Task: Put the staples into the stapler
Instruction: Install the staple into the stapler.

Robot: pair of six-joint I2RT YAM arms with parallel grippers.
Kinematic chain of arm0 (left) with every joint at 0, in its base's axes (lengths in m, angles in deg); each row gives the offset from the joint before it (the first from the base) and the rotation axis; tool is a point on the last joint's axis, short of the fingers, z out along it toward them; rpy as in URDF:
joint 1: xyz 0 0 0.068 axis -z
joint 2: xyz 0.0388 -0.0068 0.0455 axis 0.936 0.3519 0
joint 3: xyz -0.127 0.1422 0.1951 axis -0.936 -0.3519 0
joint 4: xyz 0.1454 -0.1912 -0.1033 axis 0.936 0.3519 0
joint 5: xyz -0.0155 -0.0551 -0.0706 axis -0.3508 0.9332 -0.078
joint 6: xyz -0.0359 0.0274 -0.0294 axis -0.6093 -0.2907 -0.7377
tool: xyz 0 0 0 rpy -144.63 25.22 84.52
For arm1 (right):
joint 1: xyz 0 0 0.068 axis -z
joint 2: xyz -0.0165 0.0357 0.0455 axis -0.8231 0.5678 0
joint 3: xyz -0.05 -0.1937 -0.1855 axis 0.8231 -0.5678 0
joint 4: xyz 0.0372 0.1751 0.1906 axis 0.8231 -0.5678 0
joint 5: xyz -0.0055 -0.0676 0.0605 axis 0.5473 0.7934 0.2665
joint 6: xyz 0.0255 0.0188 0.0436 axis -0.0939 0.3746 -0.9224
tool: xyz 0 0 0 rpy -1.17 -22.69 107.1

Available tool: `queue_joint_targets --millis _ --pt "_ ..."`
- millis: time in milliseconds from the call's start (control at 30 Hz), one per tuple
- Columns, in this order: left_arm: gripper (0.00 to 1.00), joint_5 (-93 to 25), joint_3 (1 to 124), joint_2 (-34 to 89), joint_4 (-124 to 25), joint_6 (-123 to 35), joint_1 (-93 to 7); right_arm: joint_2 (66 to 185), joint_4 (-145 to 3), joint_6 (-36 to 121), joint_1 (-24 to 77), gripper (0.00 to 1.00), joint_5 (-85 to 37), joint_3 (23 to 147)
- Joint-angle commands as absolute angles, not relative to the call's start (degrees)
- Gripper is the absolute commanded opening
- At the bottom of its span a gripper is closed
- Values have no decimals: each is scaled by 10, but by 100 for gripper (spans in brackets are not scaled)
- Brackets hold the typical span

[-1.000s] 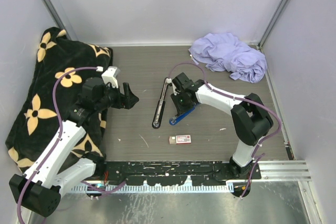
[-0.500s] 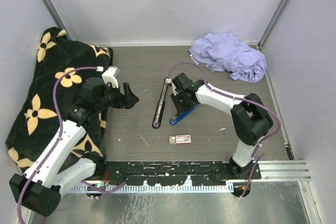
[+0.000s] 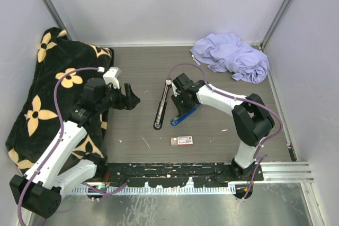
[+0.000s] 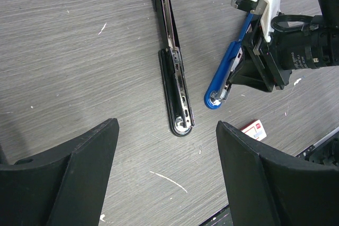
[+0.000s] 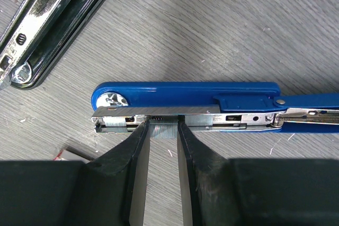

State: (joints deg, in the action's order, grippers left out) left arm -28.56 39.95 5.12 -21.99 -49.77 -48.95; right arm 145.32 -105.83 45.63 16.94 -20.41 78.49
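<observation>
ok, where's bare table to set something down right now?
Bare: back centre, between blanket and purple cloth; front left, between left gripper and staples box; front right, between that box and right arm base. Crowded: middle, where black stapler, blue stapler and right gripper, pinching a staple strip, bunch up.

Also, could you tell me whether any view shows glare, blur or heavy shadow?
Top external: even light, sharp, faint shadows. Left wrist: black stapler crisp, left fingers dark, featureless. Right wrist: blue stapler sharp, glint on its rail and the pinched staple strip; right fingers black, soft.
</observation>
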Motion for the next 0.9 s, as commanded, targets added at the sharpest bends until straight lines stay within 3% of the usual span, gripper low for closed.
queue_joint_targets --millis 0,867 --pt "77 -282 408 51 -233 -492 -493 1455 -1053 470 167 25 -196 810" --pt "77 -280 408 51 -233 -493 -493 1463 -1053 471 167 25 -203 807"
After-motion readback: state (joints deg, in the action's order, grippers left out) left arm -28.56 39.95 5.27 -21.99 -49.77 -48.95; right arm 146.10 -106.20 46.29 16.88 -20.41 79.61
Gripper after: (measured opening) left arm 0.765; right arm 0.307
